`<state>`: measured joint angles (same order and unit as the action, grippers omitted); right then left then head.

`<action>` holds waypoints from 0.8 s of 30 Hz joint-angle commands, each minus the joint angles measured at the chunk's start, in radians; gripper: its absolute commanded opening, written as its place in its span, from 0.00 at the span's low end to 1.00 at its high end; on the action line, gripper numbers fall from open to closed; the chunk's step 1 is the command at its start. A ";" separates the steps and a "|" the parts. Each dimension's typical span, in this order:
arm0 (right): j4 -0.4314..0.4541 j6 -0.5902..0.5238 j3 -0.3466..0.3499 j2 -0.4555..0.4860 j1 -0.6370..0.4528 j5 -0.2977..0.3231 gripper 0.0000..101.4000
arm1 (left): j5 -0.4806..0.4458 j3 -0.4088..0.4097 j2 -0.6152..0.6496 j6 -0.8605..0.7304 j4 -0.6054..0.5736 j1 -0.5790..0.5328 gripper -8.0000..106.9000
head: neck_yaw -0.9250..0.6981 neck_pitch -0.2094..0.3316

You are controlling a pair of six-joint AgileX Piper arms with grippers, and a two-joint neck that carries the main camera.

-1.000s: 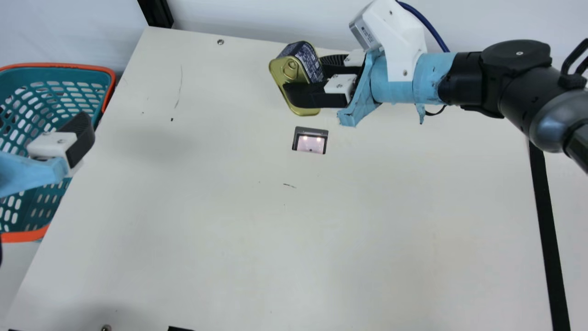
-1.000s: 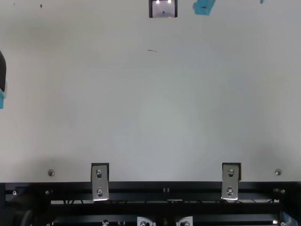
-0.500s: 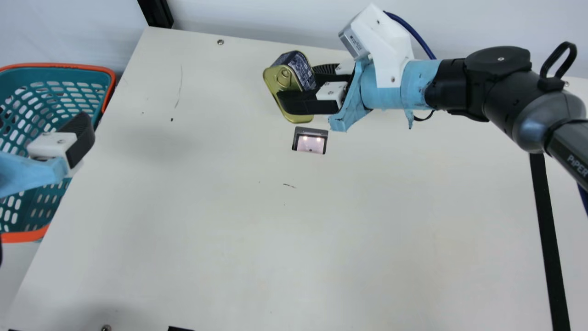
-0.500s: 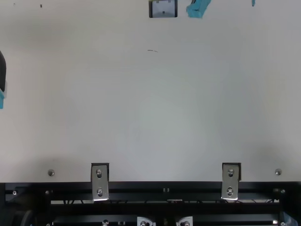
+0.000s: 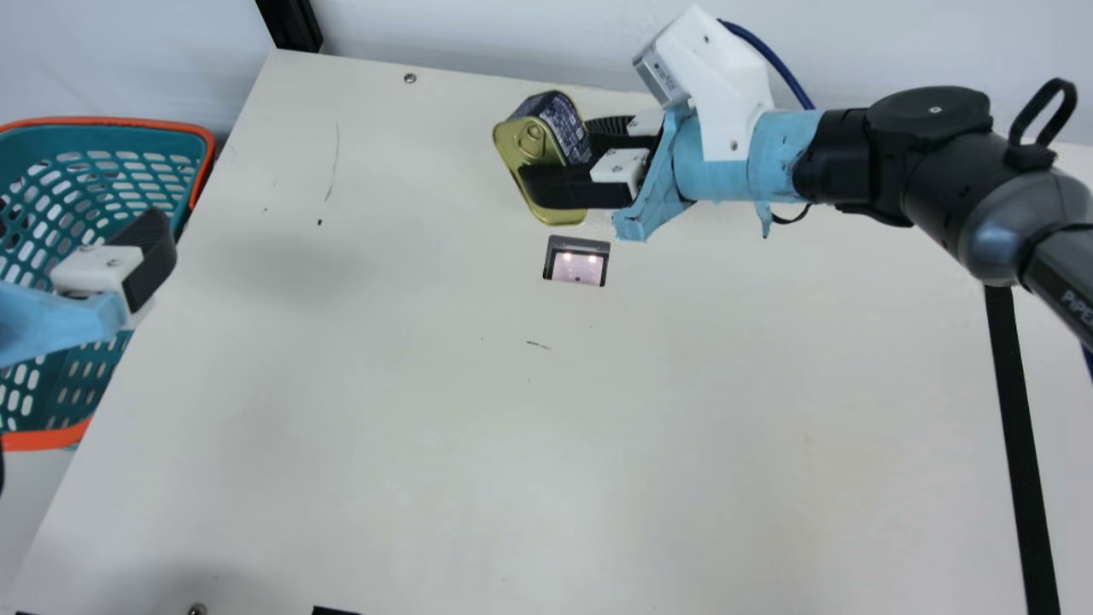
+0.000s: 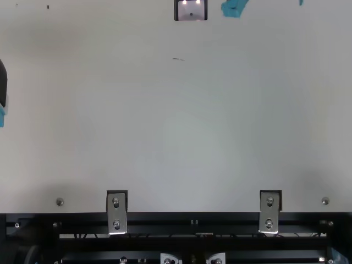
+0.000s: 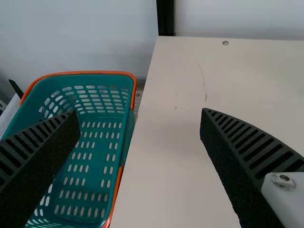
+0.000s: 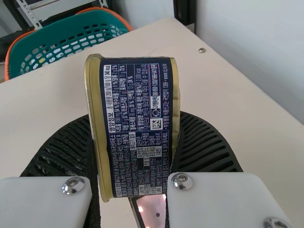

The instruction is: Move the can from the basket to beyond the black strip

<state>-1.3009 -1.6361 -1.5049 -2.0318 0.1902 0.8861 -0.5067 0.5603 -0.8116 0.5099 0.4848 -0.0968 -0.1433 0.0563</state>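
So the left hand (image 7: 140, 114) is just chilling by the basket (image 5: 107, 122), fingers spread, same spot as a second ago. Right of the basket, the can (image 5: 568, 128) is pinched between the fingers of the right hand (image 8: 137, 118). It's a touch nearer the basket than a second ago, though over the last half second it's backed off from it a hair. Not real progress imo: the black strip (image 5: 1012, 393) is way farther right of the basket, so most of the carry still looks to be ahead.
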 commanded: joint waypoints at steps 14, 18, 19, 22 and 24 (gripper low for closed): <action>0.047 0.011 0.046 0.139 -0.050 -0.015 0.00 | 0.000 0.000 0.000 0.000 0.000 0.000 0.85 | 0.038 -0.002; 0.083 0.030 0.078 0.184 -0.070 -0.037 0.00 | 0.000 0.000 0.000 0.000 0.000 0.000 0.85 | 0.091 -0.005; 0.092 0.036 0.087 0.195 -0.077 -0.042 0.00 | 0.000 0.000 0.000 0.000 0.000 0.000 0.85 | 0.106 -0.006; 0.120 0.053 0.115 0.231 -0.097 -0.059 0.00 | 0.000 0.000 0.000 0.000 0.000 0.000 0.85 | 0.152 -0.005; 0.137 0.064 0.134 0.255 -0.112 -0.071 0.00 | 0.000 0.000 0.000 0.000 0.000 0.000 0.85 | 0.186 -0.003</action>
<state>-1.1723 -1.5785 -1.3818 -1.7911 0.0852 0.8235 -0.5067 0.5603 -0.8116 0.5099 0.4848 -0.0968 0.0205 0.0409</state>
